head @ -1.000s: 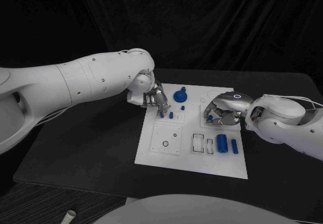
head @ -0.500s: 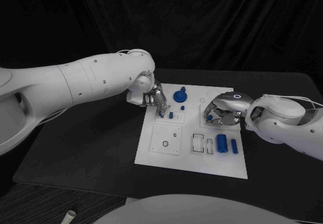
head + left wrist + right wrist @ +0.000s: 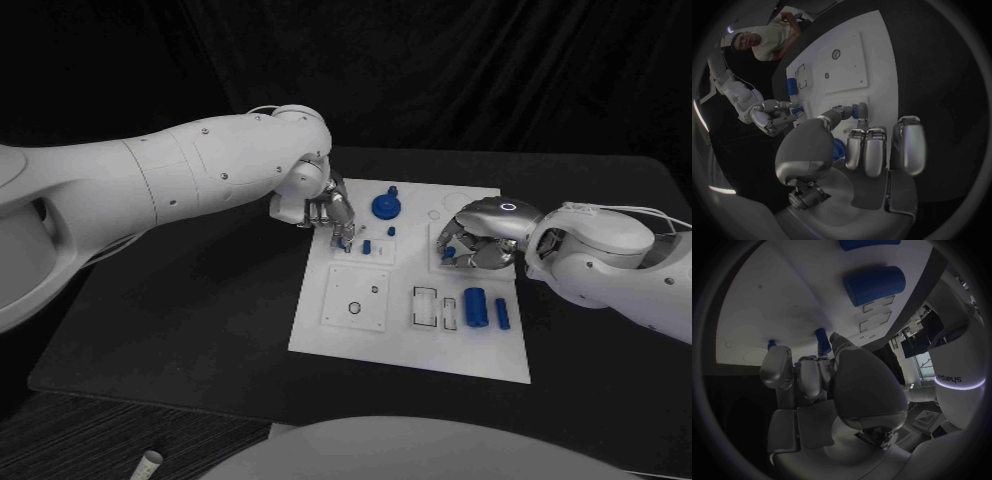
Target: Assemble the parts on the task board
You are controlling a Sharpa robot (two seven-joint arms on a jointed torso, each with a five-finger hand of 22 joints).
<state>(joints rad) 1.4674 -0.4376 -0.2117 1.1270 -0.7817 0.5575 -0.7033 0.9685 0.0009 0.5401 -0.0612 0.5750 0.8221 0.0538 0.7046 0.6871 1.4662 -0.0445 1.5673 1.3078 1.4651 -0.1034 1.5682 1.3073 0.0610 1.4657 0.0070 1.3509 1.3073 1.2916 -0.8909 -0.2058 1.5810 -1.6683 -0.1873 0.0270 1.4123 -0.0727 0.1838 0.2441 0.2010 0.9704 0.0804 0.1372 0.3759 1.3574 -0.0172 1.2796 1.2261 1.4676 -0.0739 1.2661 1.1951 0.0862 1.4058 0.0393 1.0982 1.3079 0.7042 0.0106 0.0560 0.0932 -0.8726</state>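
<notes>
Two blue cylinders [image 3: 488,310] lie at the white task board's [image 3: 418,345] lower right. Left hand [image 3: 326,212] pinches a small blue peg [image 3: 861,110]. Right hand [image 3: 476,243] curls over another part [image 3: 822,341], its grip unclear.

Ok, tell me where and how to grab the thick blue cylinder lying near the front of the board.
Take the thick blue cylinder across its middle, coming straight down from above. It lies flat on the task board, so its rounded long sides are free. Keep the fingers narrow: a thinner blue rod lies close alongside. The right robot hand is probably the nearer one.
</notes>
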